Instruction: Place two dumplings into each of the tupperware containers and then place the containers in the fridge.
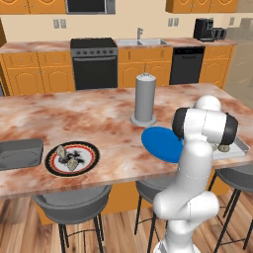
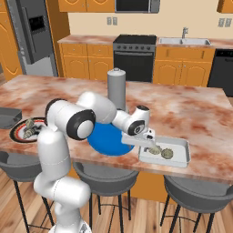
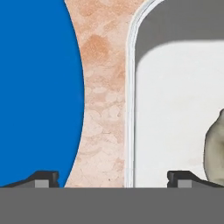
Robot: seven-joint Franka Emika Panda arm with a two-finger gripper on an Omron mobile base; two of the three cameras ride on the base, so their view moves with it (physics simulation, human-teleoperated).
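- Fingers [image 3: 113, 177] spread wide, nothing between them; they hang low over the near-left rim of the pale tupperware container [image 2: 182, 160], one tip over the tray floor, the other over the blue plate [image 2: 107, 139].
- Two dumplings [image 2: 161, 151] sit in that pale tray, one just beside a fingertip in the hand view. My read: this tray has its count, so lift straight up and clear the rim before swinging left.
- Two more dumplings [image 1: 66, 157] lie on the white plate with black-red rim [image 1: 87, 163], far left on the surface [image 1: 99, 118].
- Dark grey tupperware container [image 1: 20, 153] sits just beside that plate, looks unfilled. Next pick: come down vertical on one dumpling, grip its narrow side.
- Count: four dumplings, two containers, two plates, one grey canister [image 1: 145, 99].
- Fridge [image 2: 34, 38] stands far left, beyond the surface, door shut.
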